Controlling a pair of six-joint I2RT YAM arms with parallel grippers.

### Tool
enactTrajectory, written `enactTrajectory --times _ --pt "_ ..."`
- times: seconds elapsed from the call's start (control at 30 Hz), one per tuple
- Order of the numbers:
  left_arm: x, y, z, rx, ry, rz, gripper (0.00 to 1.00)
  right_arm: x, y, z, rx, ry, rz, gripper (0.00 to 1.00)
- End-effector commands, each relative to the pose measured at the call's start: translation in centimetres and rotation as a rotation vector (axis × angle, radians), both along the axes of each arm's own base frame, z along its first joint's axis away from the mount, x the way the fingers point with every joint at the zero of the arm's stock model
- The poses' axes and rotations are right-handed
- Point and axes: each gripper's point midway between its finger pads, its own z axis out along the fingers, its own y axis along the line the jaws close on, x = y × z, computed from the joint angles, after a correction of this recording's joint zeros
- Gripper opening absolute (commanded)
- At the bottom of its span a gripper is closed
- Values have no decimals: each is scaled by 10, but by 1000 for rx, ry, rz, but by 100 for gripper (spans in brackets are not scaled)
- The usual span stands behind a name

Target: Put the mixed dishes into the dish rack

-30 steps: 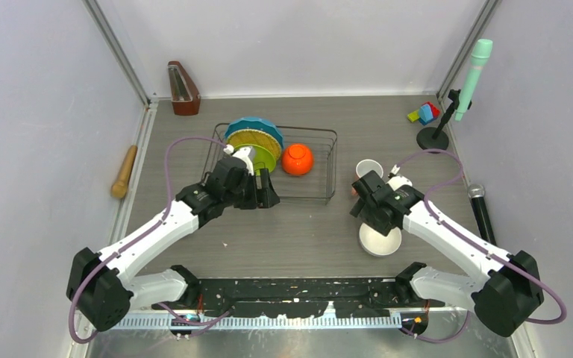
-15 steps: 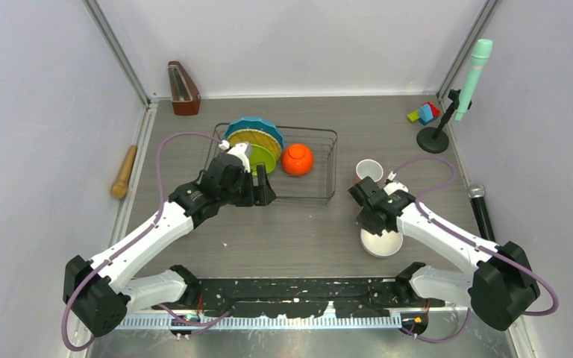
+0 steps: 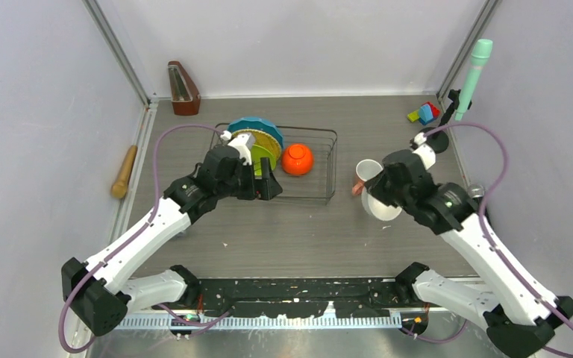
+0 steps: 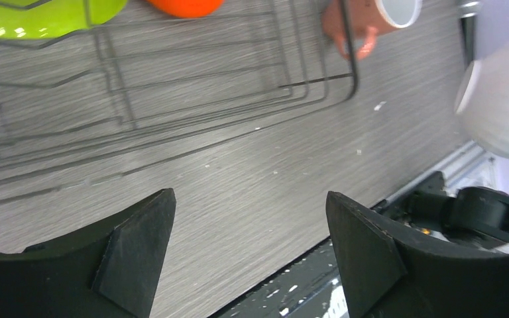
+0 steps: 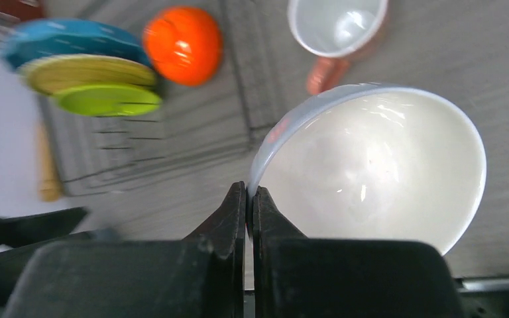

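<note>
The dish rack (image 3: 321,142) holds a blue plate (image 3: 254,124), a yellow plate (image 3: 262,139) and a green plate (image 3: 264,156) on edge, plus an orange bowl (image 3: 297,159). My left gripper (image 4: 248,199) hangs open and empty by the rack's near left side (image 4: 238,112). My right gripper (image 5: 248,199) is shut on the rim of the white bowl (image 5: 378,165), holding it tilted off the table (image 3: 383,209). The pink mug (image 3: 364,175) stands on the table just right of the rack, beyond the bowl (image 5: 337,30).
A wooden rolling pin (image 3: 124,171) lies at the left wall and a brown wooden metronome (image 3: 183,88) stands at the back left. Coloured blocks (image 3: 424,113), a stand with a green microphone (image 3: 471,71) and a black microphone (image 3: 481,205) fill the right side.
My right gripper shut on the white bowl's rim and lifted it from the table, away from the near edge. My left gripper opened wider and rose slightly.
</note>
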Motion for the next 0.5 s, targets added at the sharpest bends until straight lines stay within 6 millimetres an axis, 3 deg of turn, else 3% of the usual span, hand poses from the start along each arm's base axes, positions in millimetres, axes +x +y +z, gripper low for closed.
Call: enactTrajectory --times 0.0,0.03,0.07,0.1,0.13,0.17,0.37,0.47 --pt "-2 -28 45 -143 -75 -131 89 10 6 70 139 -203 -9 0" --pt "-2 -32 51 -172 -106 -154 91 17 10 88 225 -265 -47 0" --pt "-1 -36 56 -197 -142 -174 91 21 12 93 268 -286 -71 0" --pt "0 -38 62 -218 -193 -188 92 29 17 112 378 -342 -120 0" --pt "3 -38 68 -227 -246 -197 92 34 21 113 426 -353 -137 0" --pt "7 -37 73 -230 -299 -194 93 43 30 130 535 -395 -166 0" --pt "21 -39 109 -177 -643 -260 93 79 80 157 844 -420 -144 0" --pt "25 -43 114 -169 -702 -273 93 91 103 182 1020 -473 -79 0"
